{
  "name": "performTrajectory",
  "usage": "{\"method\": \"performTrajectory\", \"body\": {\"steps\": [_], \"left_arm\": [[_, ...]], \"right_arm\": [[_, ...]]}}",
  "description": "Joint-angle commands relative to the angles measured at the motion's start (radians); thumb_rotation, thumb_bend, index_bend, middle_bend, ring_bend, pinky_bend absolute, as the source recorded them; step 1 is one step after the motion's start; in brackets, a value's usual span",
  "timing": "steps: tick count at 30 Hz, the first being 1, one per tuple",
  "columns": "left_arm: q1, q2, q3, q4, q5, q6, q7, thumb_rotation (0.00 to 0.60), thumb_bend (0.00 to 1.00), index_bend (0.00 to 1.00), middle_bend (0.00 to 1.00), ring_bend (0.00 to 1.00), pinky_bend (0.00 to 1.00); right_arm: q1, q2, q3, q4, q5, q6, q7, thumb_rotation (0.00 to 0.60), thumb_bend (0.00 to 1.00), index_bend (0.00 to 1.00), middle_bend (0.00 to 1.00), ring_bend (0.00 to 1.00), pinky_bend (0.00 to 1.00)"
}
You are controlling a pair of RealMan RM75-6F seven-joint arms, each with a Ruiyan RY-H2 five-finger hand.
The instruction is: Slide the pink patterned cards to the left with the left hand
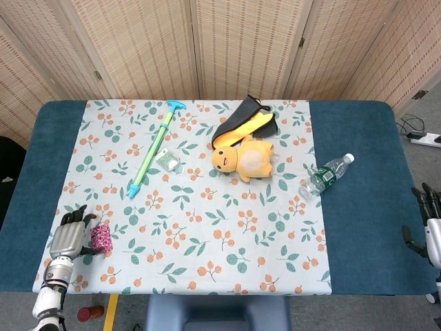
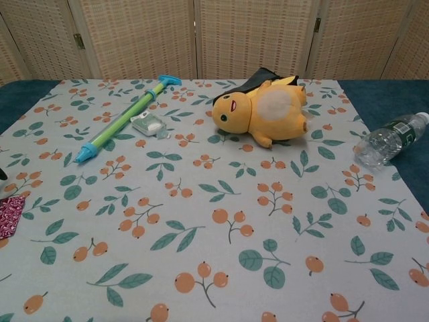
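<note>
1. Leftmost, the left hand point(image 1: 67, 238) is seen at the near left corner of the floral tablecloth point(image 1: 200, 227), its metal back turned up and its dark fingers lying against the pink patterned cards point(image 1: 100, 238). The cards are pressed rather than gripped, as far as can be told, which suits a sideways push.
2. The pink patterned cards are found close to the cloth's left edge; in the chest view only their corner point(image 2: 9, 216) is shown, so little travel is judged to be left.
3. A green and blue plastic water squirter point(image 1: 153, 149) is laid diagonally, with a small clear wrapped packet point(image 1: 167, 160) just beside it.
4. A yellow plush toy point(image 1: 244, 156) is placed near the centre, touching a black and yellow fabric pouch point(image 1: 241, 119); whether anything is held in the pouch cannot be told.
5. A clear plastic bottle with green label point(image 1: 326, 174) is laid on its side, capped; its contents cannot be made out.
6. The right hand point(image 1: 428, 231) is kept off the table edge, empty, fingers apart.
</note>
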Motion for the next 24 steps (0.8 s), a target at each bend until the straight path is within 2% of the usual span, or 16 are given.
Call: {"method": "performTrajectory", "body": {"steps": [1,4,12,19,24], "left_arm": [[0.008,0.025,-0.028,-0.021,0.06,0.036,-0.058,0.55,0.19,0.22,0.0,0.0,0.0],[0.012,0.043,-0.047,-0.032,0.118,0.069,-0.103,0.596,0.19,0.23,0.0,0.0,0.0],[0.047,0.065,-0.063,-0.042,0.305,0.2,-0.202,0.6,0.21,0.26,0.02,0.0,0.0],[0.107,0.088,-0.026,-0.058,0.398,0.289,-0.221,0.6,0.21,0.27,0.03,0.0,0.0],[0.146,0.096,0.01,-0.029,0.472,0.332,-0.271,0.6,0.21,0.27,0.03,0.0,0.0]], "right_arm": [[-0.003,0.008,-0.005,-0.006,-0.005,-0.003,0.017,0.6,0.48,0.0,0.0,0.0,0.0],[-0.003,0.018,-0.015,-0.016,-0.005,-0.02,0.03,0.6,0.48,0.0,0.0,0.0,0.0],[-0.008,0.024,-0.021,-0.02,-0.028,-0.011,0.088,0.6,0.48,0.0,0.0,0.0,0.0],[-0.017,0.023,-0.031,-0.028,-0.054,0.012,0.116,0.6,0.48,0.0,0.0,0.0,0.0],[-0.028,0.018,-0.037,-0.028,-0.058,0.024,0.141,0.6,0.48,0.0,0.0,0.0,0.0]]}}
